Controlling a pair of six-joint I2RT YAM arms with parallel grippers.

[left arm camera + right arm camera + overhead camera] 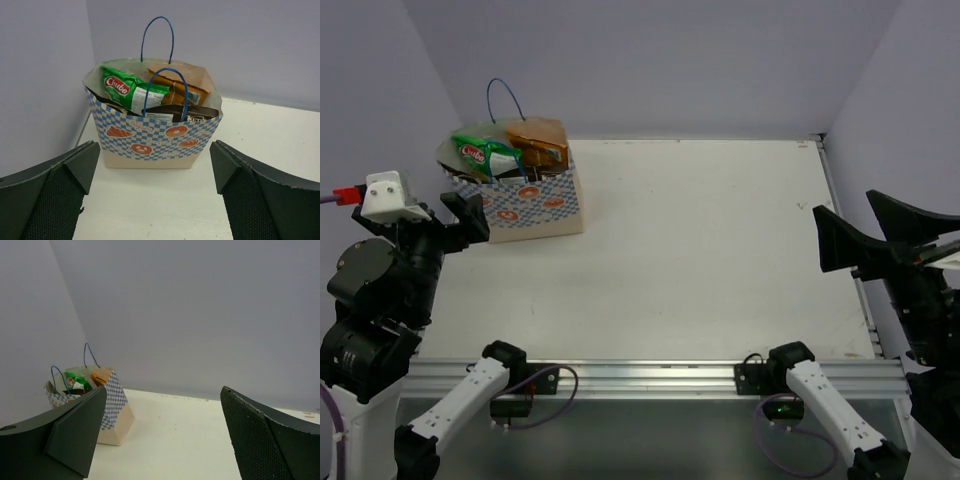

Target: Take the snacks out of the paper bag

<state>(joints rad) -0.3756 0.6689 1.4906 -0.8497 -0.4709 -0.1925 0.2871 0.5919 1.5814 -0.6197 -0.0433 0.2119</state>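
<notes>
Right now the left arm is moving slowly, the right is still, and nothing has been lifted out, so I judge the task to be at its very start. The paper bag [535,208] stands upright at the far left of the table [720,260], close to the left wall, with its mouth open upward. All the snacks I can see sit inside it: the green Chuba packet [127,90] leans at the left and pokes above the rim, the orange packet [180,91] stands behind it to the right, and a dark brown packet [182,112] lies along the near wall. A dark edge under the green one may be the second brown packet, but I cannot tell. The left gripper [470,220] hangs just near of the bag, spread wide and holding nothing, and looks straight at it, so I would reach with that arm. The right gripper [843,203] is likewise spread and bare, well apart at the right edge, where it stays out of the way. The near blue handle [167,68] arches across the green packet, so I would come in from above to avoid snagging the cord.
</notes>
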